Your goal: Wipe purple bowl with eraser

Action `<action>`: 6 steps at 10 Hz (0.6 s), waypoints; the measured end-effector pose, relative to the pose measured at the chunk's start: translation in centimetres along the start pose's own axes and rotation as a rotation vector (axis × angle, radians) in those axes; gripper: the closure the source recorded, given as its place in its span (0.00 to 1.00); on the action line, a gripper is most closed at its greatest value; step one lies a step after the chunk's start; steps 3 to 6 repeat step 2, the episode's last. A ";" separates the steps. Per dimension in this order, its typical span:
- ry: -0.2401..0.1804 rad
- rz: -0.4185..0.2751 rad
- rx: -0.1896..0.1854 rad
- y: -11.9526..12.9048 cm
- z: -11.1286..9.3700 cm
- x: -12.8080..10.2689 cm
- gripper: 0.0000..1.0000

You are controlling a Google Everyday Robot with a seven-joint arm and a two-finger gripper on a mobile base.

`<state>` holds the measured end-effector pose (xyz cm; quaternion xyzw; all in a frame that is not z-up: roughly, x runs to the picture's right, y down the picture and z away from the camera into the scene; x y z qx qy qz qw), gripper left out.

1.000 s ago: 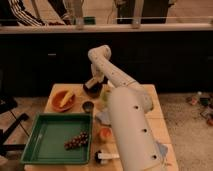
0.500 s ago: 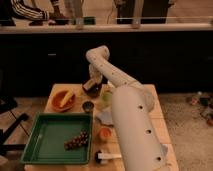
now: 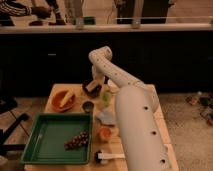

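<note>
The purple bowl stands at the back of the wooden table, right of the orange bowl. My white arm reaches over the table from the right and bends down at the back. My gripper hangs right over the purple bowl, at its rim or just inside it. A small pale patch shows at the gripper's tip above the bowl; I cannot tell whether it is the eraser. No eraser shows elsewhere on the table.
A small dark cup stands in front of the purple bowl. A green tray with grapes fills the front left. A blue-grey sponge, an orange fruit and a white-handled brush lie beside my arm.
The gripper has shifted slightly to the left over the purple bowl. Nothing else on the table has moved.
</note>
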<state>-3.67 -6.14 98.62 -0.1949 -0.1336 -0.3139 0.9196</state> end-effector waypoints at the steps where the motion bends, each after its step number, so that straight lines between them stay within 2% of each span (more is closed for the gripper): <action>1: 0.004 0.010 -0.002 0.2 0.0 0.5 0.88; 2: 0.008 0.023 -0.002 0.4 0.0 1.2 0.88; 6: 0.008 0.023 -0.002 0.4 0.0 1.2 0.88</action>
